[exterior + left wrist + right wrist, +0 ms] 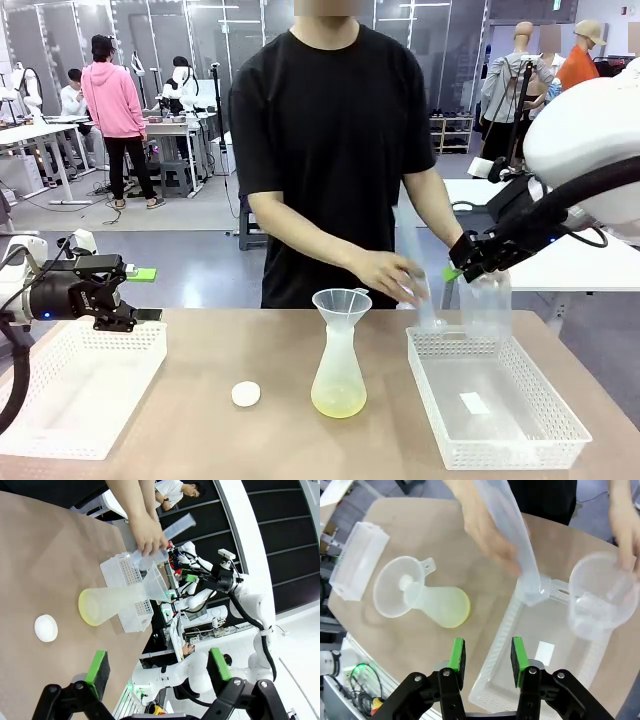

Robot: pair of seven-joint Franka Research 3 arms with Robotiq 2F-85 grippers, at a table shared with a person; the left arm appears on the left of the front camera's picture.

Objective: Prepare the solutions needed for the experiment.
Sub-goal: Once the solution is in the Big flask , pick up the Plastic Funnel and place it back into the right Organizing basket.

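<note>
A frosted conical flask (338,365) stands mid-table with a clear funnel (341,303) in its neck. The solutions (338,402) lie as a shallow pale yellow layer at its bottom, also in the right wrist view (458,616) and the left wrist view (88,611). The person's hand (385,272) holds a tilted measuring cylinder (512,535) with its base at the right tray's far corner. The other hand (625,530) holds a clear beaker (600,597) over that tray. My right gripper (488,661) hovers above the tray, open and empty. My left gripper (148,294) is open over the left basket.
A white mesh tray (515,455) sits at the right with a small white label in it. A white basket (90,335) sits at the left. A small round white cap (246,393) lies left of the flask. The person stands at the far edge.
</note>
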